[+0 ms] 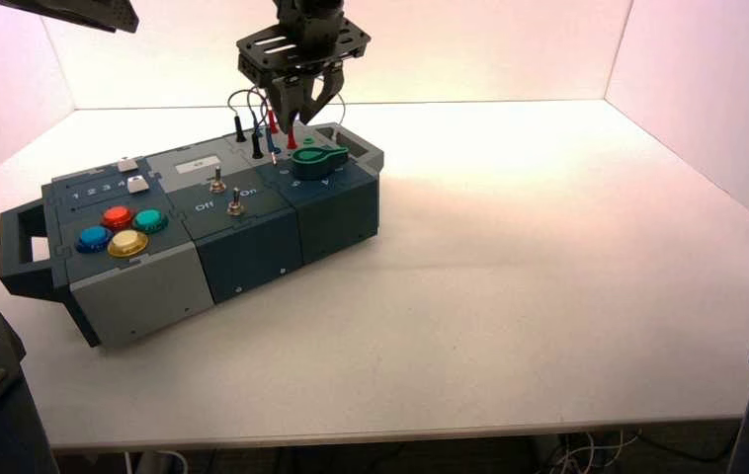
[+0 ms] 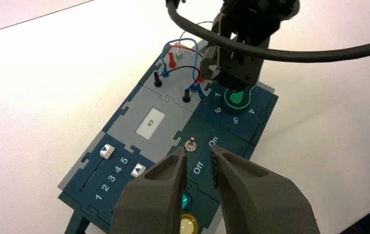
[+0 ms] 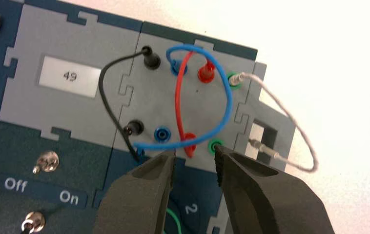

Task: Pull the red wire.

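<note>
The red wire (image 3: pixel 177 97) is a red lead arching between two red plugs on the box's grey wire panel (image 3: pixel 149 105). Its far plug (image 3: pixel 206 73) sits in a socket. Its near plug (image 3: pixel 189 142) lies just beyond my right gripper (image 3: pixel 194 155), which is open, with the fingertips either side of the plug and apart from it. In the high view the right gripper (image 1: pixel 296 114) hangs over the wires with a red plug (image 1: pixel 291 141) under its tips. My left gripper (image 2: pixel 198 163) is open and empty, held high off the box's left end.
A blue lead (image 3: pixel 224 90), a black lead (image 3: pixel 105 95) and a long white lead (image 3: pixel 300 131) with a loose metal pin share the panel. A green knob (image 1: pixel 317 161) lies beside it. Coloured buttons (image 1: pixel 119 229) and sliders are at the box's left end.
</note>
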